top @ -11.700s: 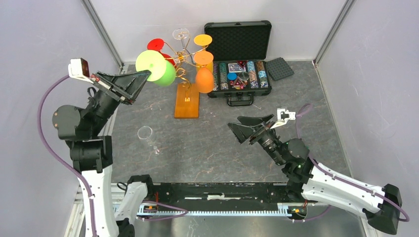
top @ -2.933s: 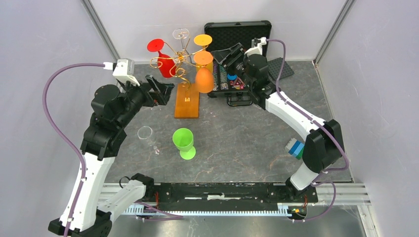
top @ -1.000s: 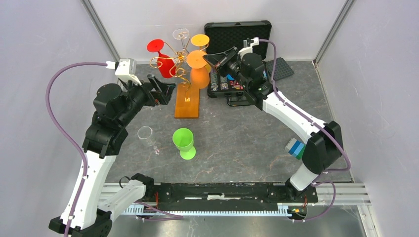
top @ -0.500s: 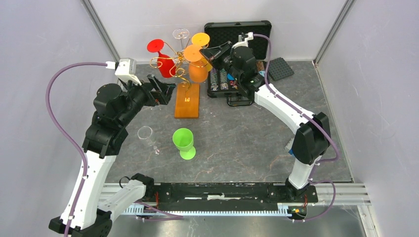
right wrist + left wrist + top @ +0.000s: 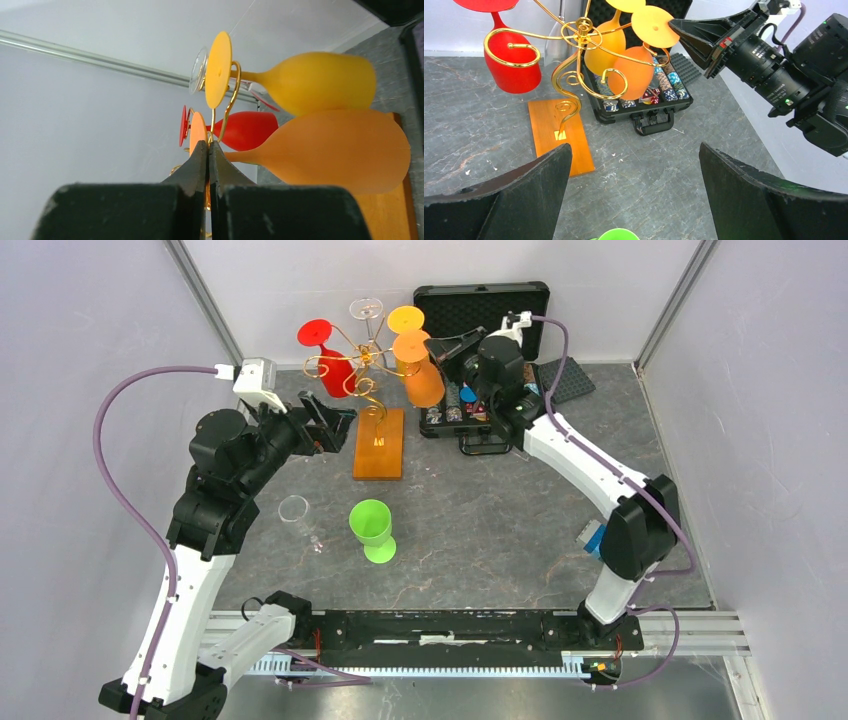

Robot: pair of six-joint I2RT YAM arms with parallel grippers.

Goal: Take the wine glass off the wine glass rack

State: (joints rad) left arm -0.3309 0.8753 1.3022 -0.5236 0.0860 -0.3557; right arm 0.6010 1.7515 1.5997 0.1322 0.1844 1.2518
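Orange glass [image 5: 423,384] has shifted right from rack [image 5: 378,446], nearly unhooked I judge; right gripper [image 5: 208,146] pinches its foot, left gripper [image 5: 634,150] gapes empty.

The top external view looks down from above and behind over the tabletop [image 5: 480,520]. The left wrist view looks low across it, with the wine glass rack [image 5: 556,140] at upper left. The right wrist view, rolled sideways, sits close against the orange wine glass [image 5: 340,150]; all three share the rack.
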